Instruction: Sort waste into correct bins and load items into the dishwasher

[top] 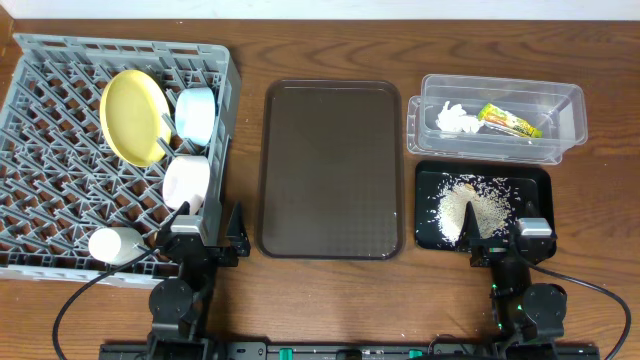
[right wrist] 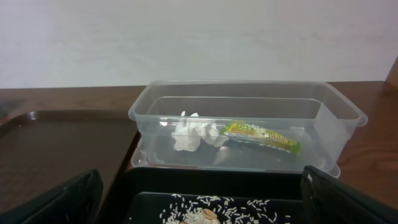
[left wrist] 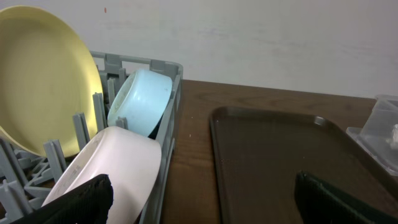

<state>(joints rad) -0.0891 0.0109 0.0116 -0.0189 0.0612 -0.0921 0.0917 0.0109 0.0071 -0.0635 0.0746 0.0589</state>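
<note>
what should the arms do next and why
Probably only a check for chopsticks, which I can't make out: plate, blue bowl, pinkish bowl and cup sit in the rack, tissue and wrapper in the clear tub, rice on the black tray, left gripper and right gripper open.

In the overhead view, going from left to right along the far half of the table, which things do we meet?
The yellow plate → light blue bowl → dark brown tray → white tissue → snack wrapper.

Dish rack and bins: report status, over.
Left gripper and right gripper open, empty. Plate, blue bowl, whitish bowl, cup in dish rack. Tissue, wrapper in clear tub; rice in black tray. Nothing in the way.
</note>
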